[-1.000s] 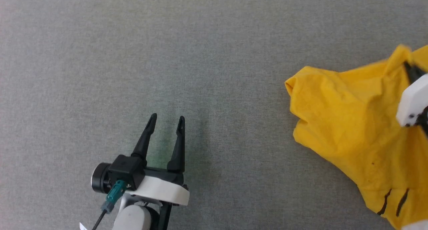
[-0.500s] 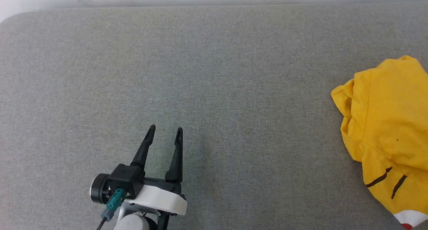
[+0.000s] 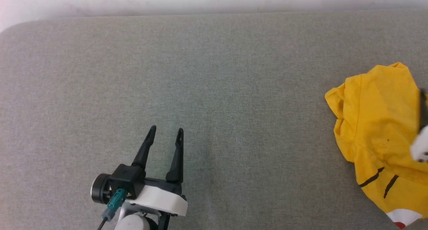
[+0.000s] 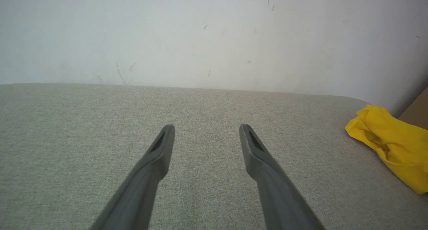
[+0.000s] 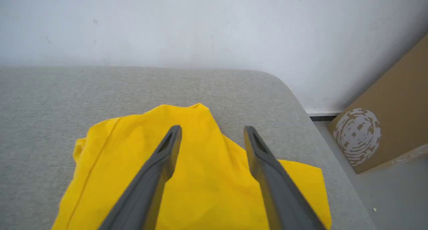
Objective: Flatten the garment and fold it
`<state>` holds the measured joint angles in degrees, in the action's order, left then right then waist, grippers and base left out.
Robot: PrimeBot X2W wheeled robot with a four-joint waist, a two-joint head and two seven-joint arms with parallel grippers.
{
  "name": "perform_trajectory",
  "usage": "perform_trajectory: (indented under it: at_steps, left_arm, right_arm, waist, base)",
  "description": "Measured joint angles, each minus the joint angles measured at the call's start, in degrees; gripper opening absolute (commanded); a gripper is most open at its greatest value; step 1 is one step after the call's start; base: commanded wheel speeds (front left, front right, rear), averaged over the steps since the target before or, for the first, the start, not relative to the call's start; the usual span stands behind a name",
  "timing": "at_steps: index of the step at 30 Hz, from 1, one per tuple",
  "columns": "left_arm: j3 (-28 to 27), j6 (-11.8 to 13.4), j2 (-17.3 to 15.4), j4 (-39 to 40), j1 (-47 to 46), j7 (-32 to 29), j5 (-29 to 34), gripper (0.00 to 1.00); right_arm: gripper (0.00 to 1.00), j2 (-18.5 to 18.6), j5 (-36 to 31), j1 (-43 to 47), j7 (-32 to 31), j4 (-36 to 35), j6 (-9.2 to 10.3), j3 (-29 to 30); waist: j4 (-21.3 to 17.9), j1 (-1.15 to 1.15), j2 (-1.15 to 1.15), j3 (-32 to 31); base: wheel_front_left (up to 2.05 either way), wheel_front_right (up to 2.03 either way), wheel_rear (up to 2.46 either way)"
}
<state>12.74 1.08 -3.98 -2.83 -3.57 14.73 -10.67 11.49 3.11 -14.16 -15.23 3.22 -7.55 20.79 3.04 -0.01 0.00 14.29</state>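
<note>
Left gripper [image 3: 167, 128] hovers over bare grey padded surface [image 3: 214, 73], jaws spread wide, nothing between them. From its wrist we see only grey weave between and ahead of the fingertips [image 4: 169, 129], then the pale wall [image 4: 214, 32] beyond the far edge. The garment [image 3: 374, 123] lies well apart from these jaws, off to their right near the surface's right end, as a rumpled yellow heap. From the left wrist it shows as a yellow lump [image 4: 394, 143] far right of the right-hand finger. Right gripper [image 5: 212, 127] has its jaws wide too, and we see no cloth pinched in them. Yellow fabric [image 5: 207, 176] spreads beneath and between both fingers, with a peaked fold just ahead of the tips. We cannot tell whether the fingers touch the cloth. The garment runs out past the left finger and only a little past the right one. Two thin black line marks [image 3: 379, 180] and a white patch with a bit of red [image 3: 403, 217] sit on the part of the cloth nearest the robot. A brown cardboard box [image 5: 384, 129] stands on the floor, right of the right jaws and beyond the rounded corner of the surface.
</note>
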Motion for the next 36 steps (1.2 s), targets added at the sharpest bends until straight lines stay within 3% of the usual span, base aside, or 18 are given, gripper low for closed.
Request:
perform_trajectory:
  at_steps: [7,14,15,16,25,30,36]
  left_arm:
    - [0.3,0.1,0.1,0.0,0.0,0.0,-0.5,1.0]
    - [0.6,0.1,0.2,0.0,-0.1,0.0,-0.9,1.0]
    - [0.7,0.1,0.2,0.0,-0.1,0.0,-0.9,1.0]
    - [0.7,0.1,0.2,0.0,-0.1,0.0,-1.0,1.0]
    - [0.8,0.5,0.5,-0.7,-0.1,0.0,-1.7,1.0]
    - [1.0,0.5,0.6,-1.3,-0.1,0.0,-2.0,1.0]
    - [0.5,0.5,0.7,-1.3,0.0,0.0,-2.0,1.0]
  right_arm:
    - [1.0,1.5,3.5,0.0,-8.4,-2.4,0.0,-13.0]
    - [1.0,2.9,-0.4,-1.2,-14.8,5.5,0.0,-17.4]
    - [0.3,2.9,-0.6,-1.3,-15.1,6.5,0.0,-17.8]
    - [0.0,2.7,-0.7,-1.6,-15.0,7.1,0.0,-17.6]
    - [0.0,3.2,-0.5,-7.0,-12.2,4.8,0.01,-21.6]
    - [0.0,1.2,3.0,-13.6,-10.6,-0.5,0.01,-29.2]
    - [0.0,-4.2,10.6,-18.7,-8.9,-5.6,0.01,-41.1]
  waist:
    - [1.4,0.0,0.0,-0.2]
    - [3.1,0.01,0.0,1.0]
    - [3.4,0.01,0.0,1.1]
    - [3.7,0.01,0.0,1.3]
    - [4.6,0.01,0.0,0.8]
    - [4.7,0.01,0.0,-1.0]
    - [4.9,0.0,0.0,-2.6]
  base:
    - [0.0,0.0,0.0]
    - [0.0,0.0,0.0]
    - [0.0,0.0,0.0]
    - [0.0,0.0,0.0]
    - [0.0,0.0,0.0]
    - [0.0,0.0,0.0]
    - [0.0,0.0,0.0]
